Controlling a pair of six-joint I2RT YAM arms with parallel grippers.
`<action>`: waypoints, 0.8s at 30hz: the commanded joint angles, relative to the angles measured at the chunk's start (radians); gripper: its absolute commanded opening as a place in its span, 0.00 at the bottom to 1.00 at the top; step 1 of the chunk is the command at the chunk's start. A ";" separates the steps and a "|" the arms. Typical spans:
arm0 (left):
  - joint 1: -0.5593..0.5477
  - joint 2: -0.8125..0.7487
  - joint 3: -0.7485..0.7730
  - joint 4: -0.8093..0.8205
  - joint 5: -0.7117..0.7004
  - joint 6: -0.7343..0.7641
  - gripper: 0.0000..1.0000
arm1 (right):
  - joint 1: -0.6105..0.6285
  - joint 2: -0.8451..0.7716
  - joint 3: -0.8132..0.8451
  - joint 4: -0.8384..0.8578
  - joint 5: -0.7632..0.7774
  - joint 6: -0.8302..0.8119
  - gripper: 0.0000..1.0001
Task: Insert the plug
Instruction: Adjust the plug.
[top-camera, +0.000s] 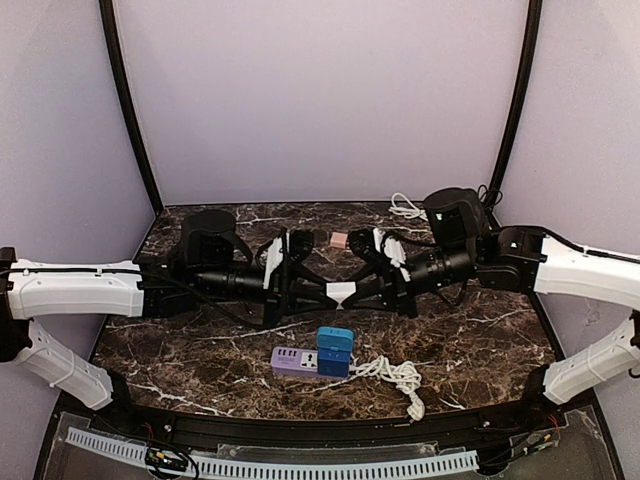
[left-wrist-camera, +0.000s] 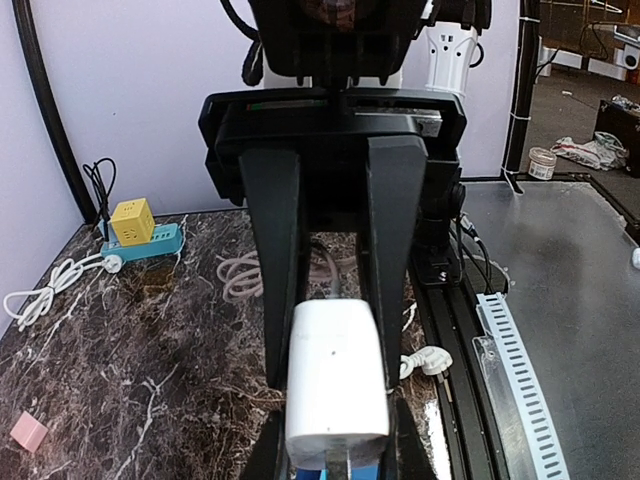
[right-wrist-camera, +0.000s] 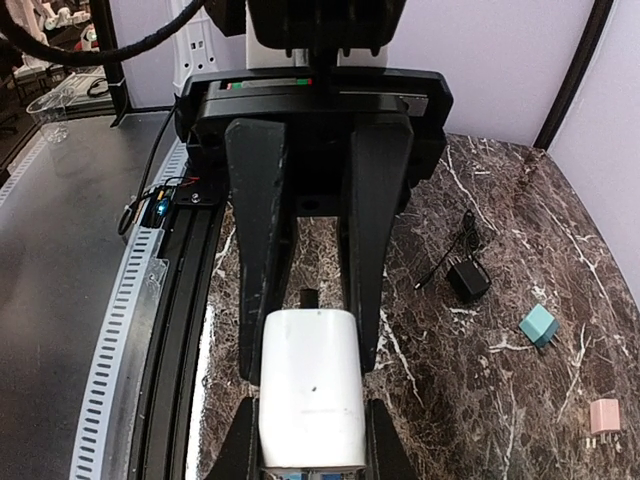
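Dark marble table (top-camera: 190, 350), lavender walls behind; I log the following.

1. White plug (top-camera: 341, 292): mid-table, caught between the two claws, behind the power strip (top-camera: 310, 361) and apart from it.
2. Left claw (top-camera: 326, 291): narrow, fingers (left-wrist-camera: 272, 250) pressed on either side of the white plug.
3. Right claw (top-camera: 357, 291): narrow, clamped on the same white plug from the opposite side.
4. Power strip: purple and blue, towards the front edge, white cable (top-camera: 398, 376) coiled at its right.
5. Pink cube (top-camera: 339, 240): behind the arms.
6. Teal cube (right-wrist-camera: 540, 325) and black adapter (right-wrist-camera: 466, 280): lying apart on the table.
7. Yellow cube socket (left-wrist-camera: 132, 222): by the wall.
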 joint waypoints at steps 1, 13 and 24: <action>-0.011 -0.014 0.002 0.080 0.037 0.021 0.01 | -0.014 -0.024 -0.038 0.068 -0.018 0.078 0.00; 0.117 -0.016 -0.074 -0.112 0.142 0.188 0.91 | -0.052 -0.293 -0.498 0.219 0.119 0.229 0.00; 0.170 0.193 -0.240 0.204 0.287 0.244 0.91 | -0.052 -0.363 -0.705 0.422 0.162 0.174 0.00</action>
